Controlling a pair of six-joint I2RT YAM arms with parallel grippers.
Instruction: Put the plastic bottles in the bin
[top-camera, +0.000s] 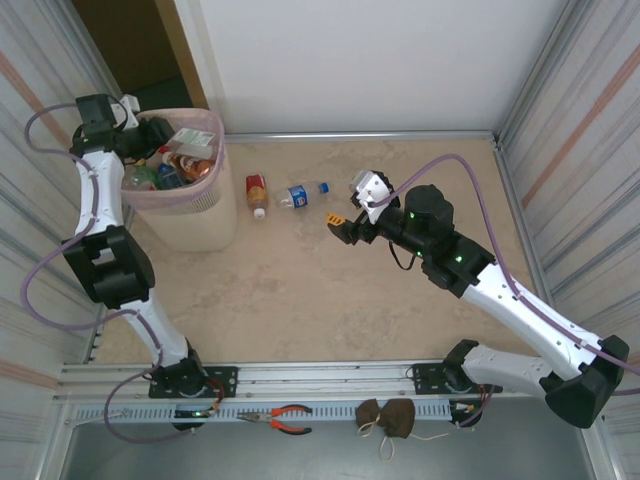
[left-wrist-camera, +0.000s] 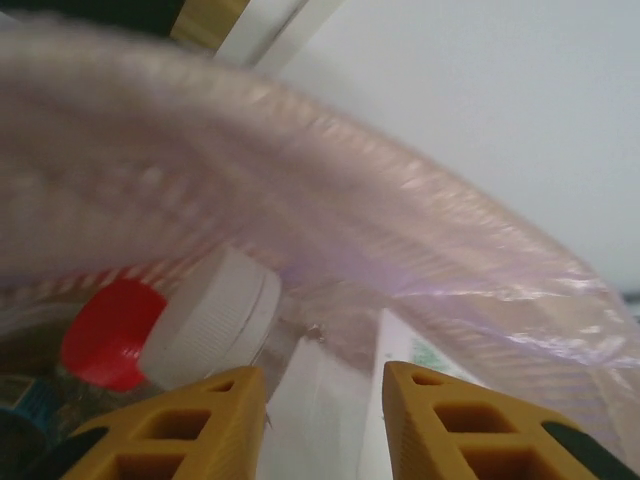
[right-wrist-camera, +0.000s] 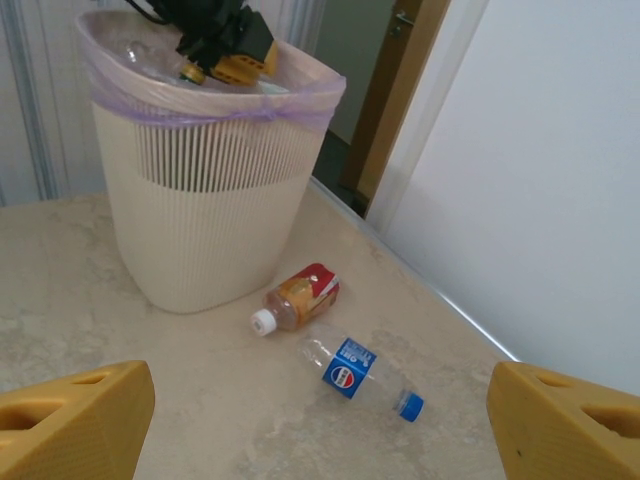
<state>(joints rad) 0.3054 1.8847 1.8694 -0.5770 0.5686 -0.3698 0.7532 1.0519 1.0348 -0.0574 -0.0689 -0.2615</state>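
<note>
Beige table (top-camera: 330, 300): two bottles (right-wrist-camera: 350, 368) lie ahead of right jaws (spread wide, empty), beside bin (right-wrist-camera: 210, 220).

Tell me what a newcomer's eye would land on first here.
The pale ribbed bin stands at the far left of the table, full of bottles, and the left end effector hangs just over its rim. Two more lie beside it: a red-labelled bottle with a white cap and a blue-labelled Pepsi bottle. The open right end effector faces them.
</note>
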